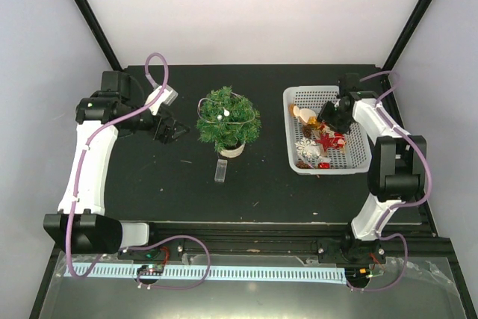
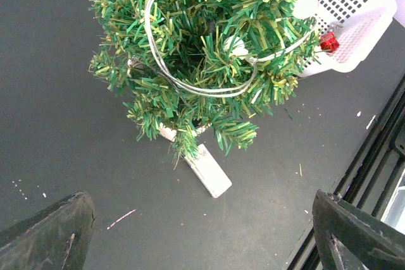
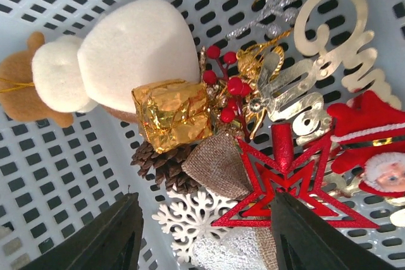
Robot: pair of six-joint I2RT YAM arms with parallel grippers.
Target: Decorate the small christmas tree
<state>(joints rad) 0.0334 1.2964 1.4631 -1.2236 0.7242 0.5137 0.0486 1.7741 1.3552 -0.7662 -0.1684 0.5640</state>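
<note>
Now my left fingers [image 1: 167,132] hover spread wide and empty just beside the small christmas tree [image 1: 228,119], which stands mid-surface, probably ready to steady it. My right fingers [image 1: 337,119] hang open low over the white basket [image 1: 293,156], above the gold gift box [image 3: 172,114] and red star [image 3: 285,188], I judge to pick an ornament for its branches

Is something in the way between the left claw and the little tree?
Nothing visible. Bare table separates the left gripper from the small christmas tree; a small white box lies low beside its base.
</note>
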